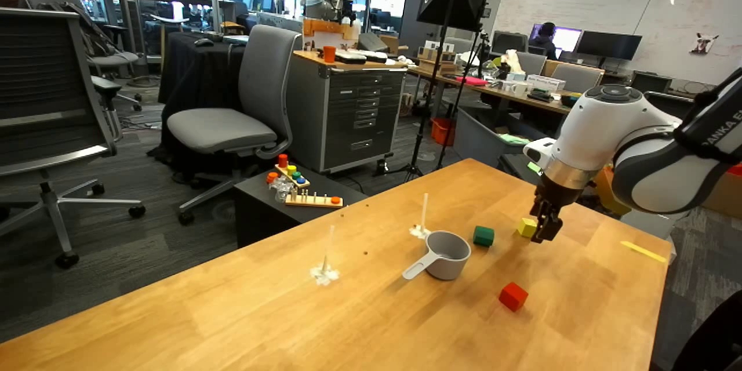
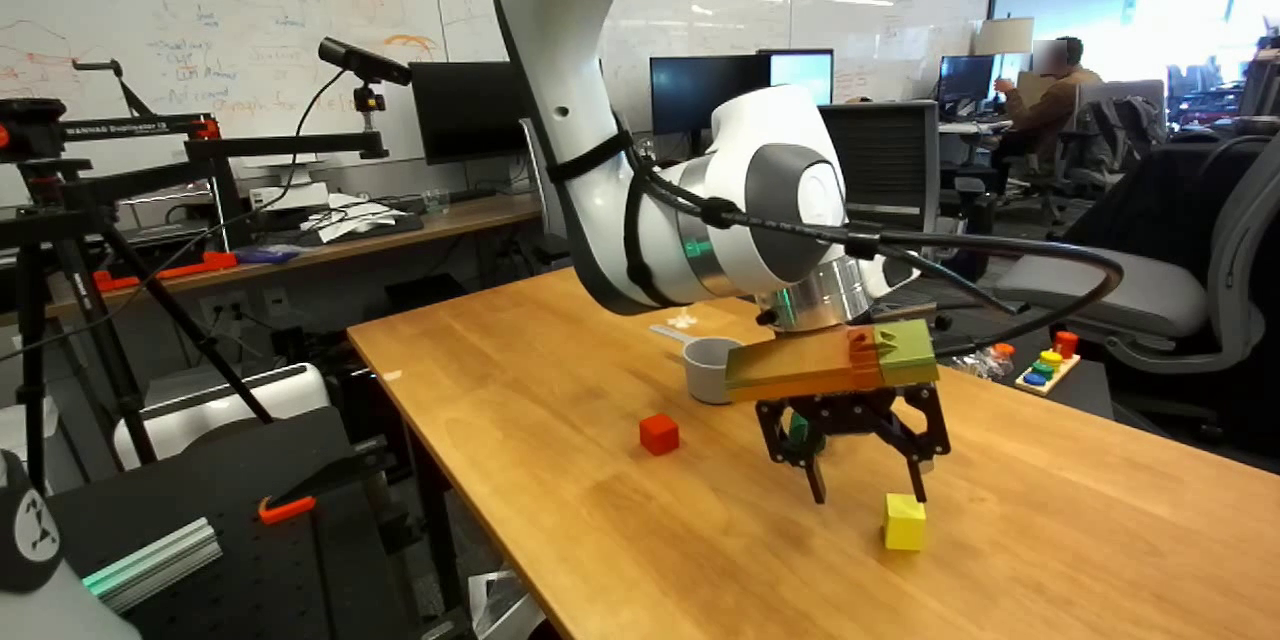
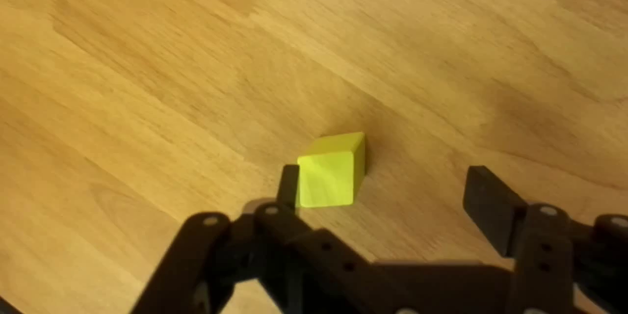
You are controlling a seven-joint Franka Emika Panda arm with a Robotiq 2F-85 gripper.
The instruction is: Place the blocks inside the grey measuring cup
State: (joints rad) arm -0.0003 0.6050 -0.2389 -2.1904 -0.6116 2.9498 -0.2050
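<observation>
Left to right in an exterior view, the red block (image 2: 659,434) and grey measuring cup (image 2: 708,382) are resting on the surface (image 2: 550,370), and the bent arm (image 2: 770,182) is pointing the tool (image 2: 869,498) downward, fingers (image 2: 816,482) apart, partly masking the green block (image 2: 798,427), near the yellow block (image 2: 904,526).

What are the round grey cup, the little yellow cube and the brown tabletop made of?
Round grey measuring cup: probably matte plastic; evenly coloured, no metallic shine.
Little yellow cube: painted wood or plastic, can't tell; smooth flat faces.
Flat brown tabletop: likely smooth wood; grain and joined strips show.
</observation>
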